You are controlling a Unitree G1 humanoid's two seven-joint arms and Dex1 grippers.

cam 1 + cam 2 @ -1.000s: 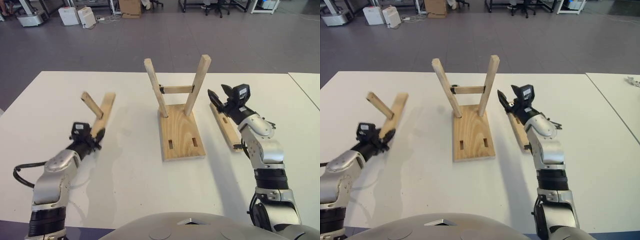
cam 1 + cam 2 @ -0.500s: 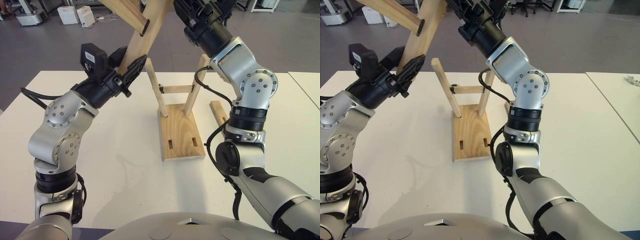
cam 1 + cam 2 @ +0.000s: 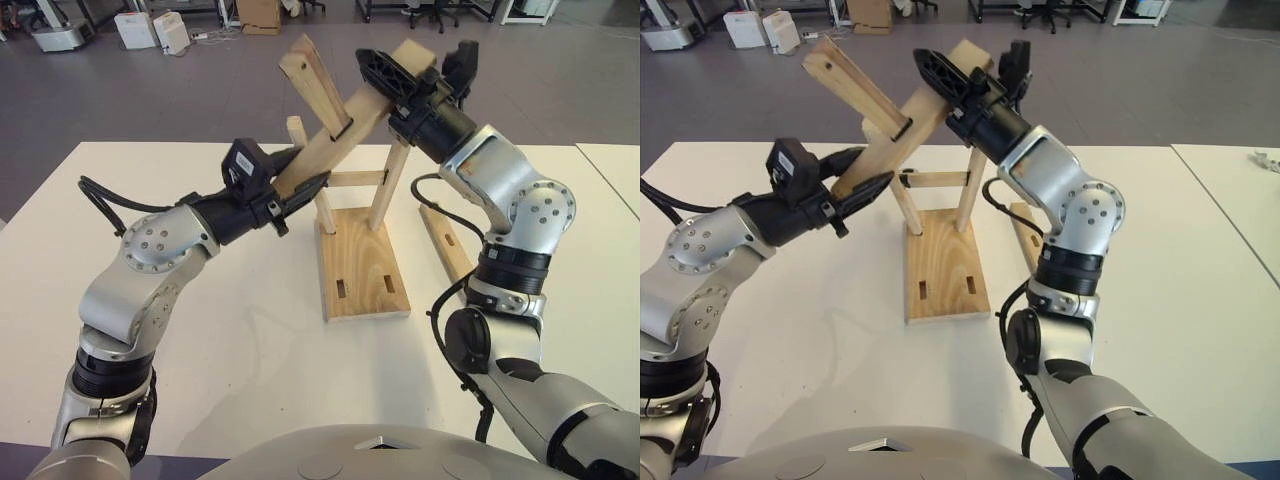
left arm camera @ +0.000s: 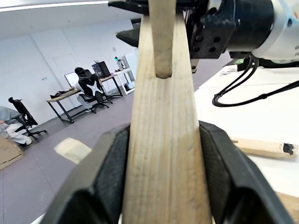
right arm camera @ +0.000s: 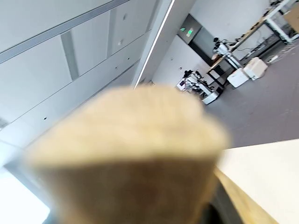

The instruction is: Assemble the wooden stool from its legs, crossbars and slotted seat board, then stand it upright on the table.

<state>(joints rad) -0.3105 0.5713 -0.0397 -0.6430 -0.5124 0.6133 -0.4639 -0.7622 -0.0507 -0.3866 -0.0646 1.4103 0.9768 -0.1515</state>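
Grey floor [image 3: 200, 100] stretches away across the far side of the room. At the far left stand two white boxy units [image 3: 175, 30] side by side, and a white-and-grey machine [image 3: 60, 35] sits further left. A brown cardboard box [image 3: 260, 14] rests on the floor to their right. Far right, black swivel office chairs [image 3: 435, 12] sit by black-framed tables [image 3: 372, 10]. A separate white tabletop [image 3: 615, 170] shows at the right edge.
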